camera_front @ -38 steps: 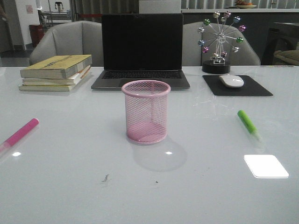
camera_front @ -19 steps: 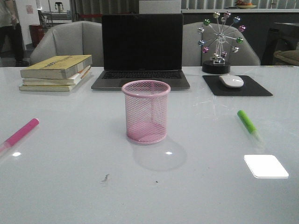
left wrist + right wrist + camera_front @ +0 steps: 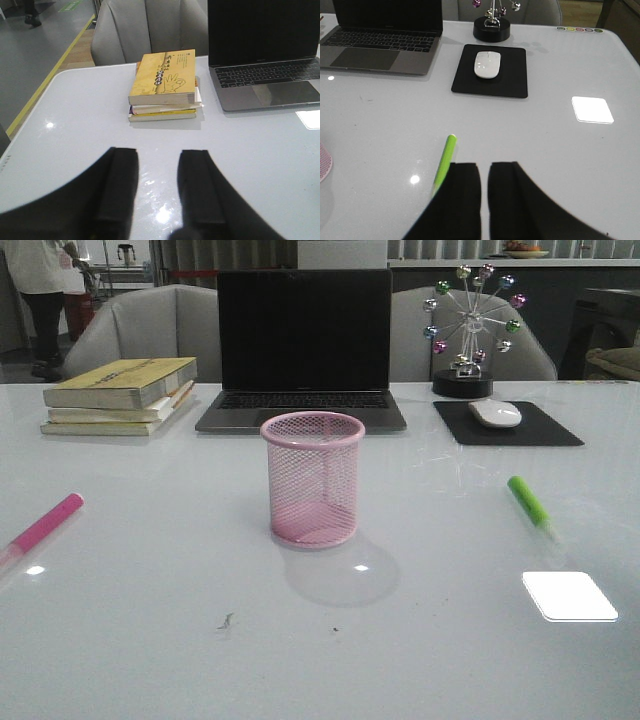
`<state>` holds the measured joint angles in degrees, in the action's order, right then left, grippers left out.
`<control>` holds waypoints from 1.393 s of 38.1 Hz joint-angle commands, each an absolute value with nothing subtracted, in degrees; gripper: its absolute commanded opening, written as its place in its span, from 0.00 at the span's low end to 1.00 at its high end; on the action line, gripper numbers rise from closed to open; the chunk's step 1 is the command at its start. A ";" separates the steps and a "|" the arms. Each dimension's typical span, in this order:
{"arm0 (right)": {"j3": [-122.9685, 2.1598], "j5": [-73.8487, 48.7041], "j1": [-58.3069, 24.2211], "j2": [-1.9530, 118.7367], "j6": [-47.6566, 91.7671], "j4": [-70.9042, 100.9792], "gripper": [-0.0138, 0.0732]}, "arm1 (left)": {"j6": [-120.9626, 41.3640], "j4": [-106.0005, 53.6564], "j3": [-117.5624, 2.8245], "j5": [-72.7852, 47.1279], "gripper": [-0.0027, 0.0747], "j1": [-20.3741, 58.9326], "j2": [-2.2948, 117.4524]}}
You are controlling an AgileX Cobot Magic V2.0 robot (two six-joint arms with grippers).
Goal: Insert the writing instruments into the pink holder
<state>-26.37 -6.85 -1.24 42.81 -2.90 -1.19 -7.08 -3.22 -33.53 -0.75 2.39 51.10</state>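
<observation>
The pink holder [image 3: 313, 478] stands upright and empty at the table's middle; its edge also shows in the right wrist view as the pink holder [image 3: 323, 163]. A bright pink marker [image 3: 44, 525] lies flat at the far left. A lime green marker [image 3: 528, 502] lies flat on the right. No gripper shows in the front view. My left gripper [image 3: 159, 152] is open above bare table, holding nothing. My right gripper [image 3: 485, 167] is empty, its fingers only a narrow slit apart. The green marker [image 3: 445, 159] lies just beside one finger, its near end hidden behind it.
A stack of books [image 3: 120, 395] sits at the back left and a laptop [image 3: 303, 350] behind the holder. At the back right are a mouse [image 3: 495, 413] on a black pad and a ferris-wheel ornament [image 3: 466, 330]. Chairs stand beyond the table.
Nothing on the table has moved and both arms have shifted. A person in the far background has walked further into view.
</observation>
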 commanded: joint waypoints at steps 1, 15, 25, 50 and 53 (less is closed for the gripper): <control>-28.51 -1.71 -0.96 42.81 -3.05 -2.26 0.62 | -6.39 -6.01 -35.72 3.96 0.63 2.81 50.78; -32.71 -10.56 -1.32 47.97 -3.71 3.47 0.67 | -6.39 -8.25 -35.51 4.83 0.64 2.81 52.45; -54.27 -29.16 -4.34 69.12 1.53 3.15 0.67 | -6.39 -11.01 -35.51 4.37 0.64 2.81 52.45; -86.59 -45.52 -6.03 110.86 1.53 7.89 0.67 | -6.39 -11.01 -35.51 3.98 0.54 2.81 52.45; -86.59 -45.18 -6.36 112.33 1.53 7.76 0.67 | -6.39 -11.01 -35.51 3.98 0.54 2.81 52.45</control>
<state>-84.49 -46.76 -6.00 114.10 0.86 7.19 -7.04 -10.43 -33.53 -0.35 2.39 52.79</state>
